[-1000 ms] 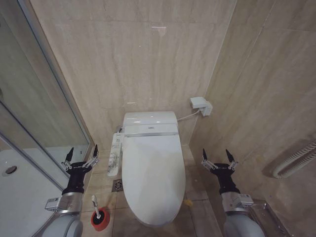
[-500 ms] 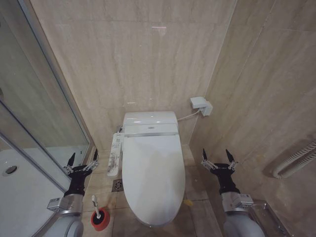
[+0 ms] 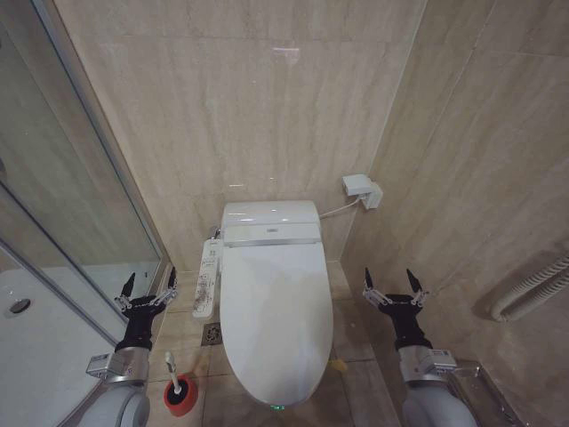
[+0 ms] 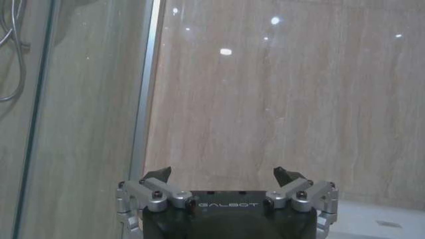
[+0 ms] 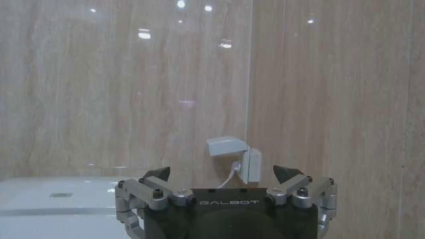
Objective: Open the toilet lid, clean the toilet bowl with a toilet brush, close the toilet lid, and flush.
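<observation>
While one toilet lid [image 3: 271, 311] lies shut, two hands gape.

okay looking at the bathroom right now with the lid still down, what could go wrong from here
1. The left tool hangs open in the narrow gap between the glass shower wall and the toilet lid; swinging toward the lid could clip the side button panel.
2. The toilet brush stands loosely in its red holder beside the left arm and could be tipped.
3. The right tool, also open, sits close to the side wall.
</observation>
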Robot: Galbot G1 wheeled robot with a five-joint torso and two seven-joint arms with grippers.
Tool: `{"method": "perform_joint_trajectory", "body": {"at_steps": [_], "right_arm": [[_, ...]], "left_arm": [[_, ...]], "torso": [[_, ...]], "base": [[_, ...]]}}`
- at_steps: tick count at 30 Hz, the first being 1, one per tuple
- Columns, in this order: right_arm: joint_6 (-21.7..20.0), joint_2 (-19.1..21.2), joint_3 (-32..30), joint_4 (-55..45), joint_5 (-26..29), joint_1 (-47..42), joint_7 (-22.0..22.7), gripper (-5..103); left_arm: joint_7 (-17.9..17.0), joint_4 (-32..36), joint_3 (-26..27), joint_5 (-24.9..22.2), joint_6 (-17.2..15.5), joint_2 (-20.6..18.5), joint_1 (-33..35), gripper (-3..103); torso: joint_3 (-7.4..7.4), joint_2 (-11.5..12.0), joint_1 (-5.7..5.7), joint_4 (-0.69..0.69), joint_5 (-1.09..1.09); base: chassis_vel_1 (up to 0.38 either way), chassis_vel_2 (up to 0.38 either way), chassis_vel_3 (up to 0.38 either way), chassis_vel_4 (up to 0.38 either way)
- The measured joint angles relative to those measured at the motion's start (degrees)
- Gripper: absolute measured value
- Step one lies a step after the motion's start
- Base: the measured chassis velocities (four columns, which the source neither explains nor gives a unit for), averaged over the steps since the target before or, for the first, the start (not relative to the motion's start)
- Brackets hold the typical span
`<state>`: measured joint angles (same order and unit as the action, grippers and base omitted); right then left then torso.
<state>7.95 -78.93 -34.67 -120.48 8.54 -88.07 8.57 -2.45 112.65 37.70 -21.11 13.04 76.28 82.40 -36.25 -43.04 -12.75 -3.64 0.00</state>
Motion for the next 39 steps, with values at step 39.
{"method": "perform_joint_trajectory", "body": {"at_steps": [39], "right_arm": [[0.0,0.0,0.0,0.0,0.0,0.04,0.0,100]], "left_arm": [[1.16,-1.17,-0.94,1.3,0.65,0.61,-0.97,100]], "torso": [[0.0,0.01,-0.01,0.0,0.01]], "base": [[-0.046,0.05,0.046,-0.045]]}}
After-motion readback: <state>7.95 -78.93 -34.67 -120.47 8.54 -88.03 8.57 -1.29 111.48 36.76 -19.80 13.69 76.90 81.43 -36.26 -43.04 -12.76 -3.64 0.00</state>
